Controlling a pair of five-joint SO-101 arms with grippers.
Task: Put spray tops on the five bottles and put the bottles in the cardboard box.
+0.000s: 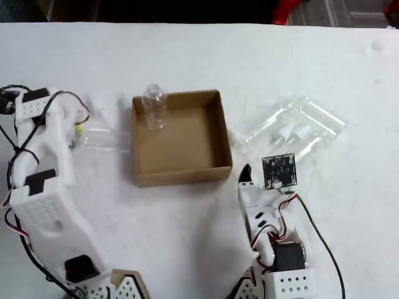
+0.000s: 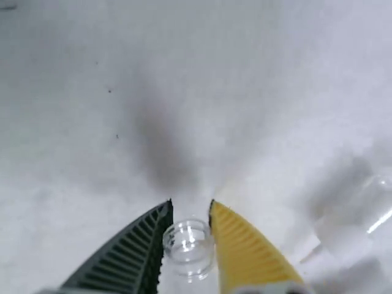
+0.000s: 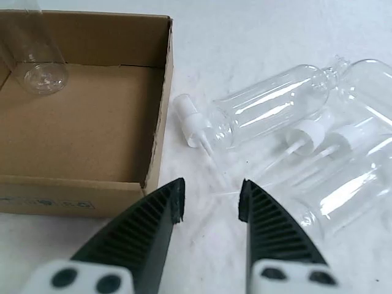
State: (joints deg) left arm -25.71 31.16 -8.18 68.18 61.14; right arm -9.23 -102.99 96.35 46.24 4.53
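Starting at the table's left edge, the left gripper (image 2: 190,207) has its black and yellow fingers closed on the neck of an uncapped bottle (image 2: 188,248), whose open mouth pokes out just past the fingertips. Seen from above, this bottle lies on its side between the left arm and the left wall of the cardboard box (image 1: 181,174), with its long axis running across toward the box.

The box sits mid-table with one standing bottle (image 1: 154,107) in its far-left corner.

Off the box's near-right corner the right gripper (image 3: 211,196) hovers low, its fingers spread with nothing between them. Straight ahead of them, just beside the box's right wall, a white spray top (image 3: 191,122) lies on its side. Beyond it, toward the table's right edge, lie the loose bottles (image 3: 269,110), tumbled together with more tops.

Most tops lie to the right of the box, while the held bottle waits to its left with another top close by, so either arm has a top near it to fetch. The right arm's nearest top sits just forward of the open fingers, so a short advance with the fingers straddling its head should do.
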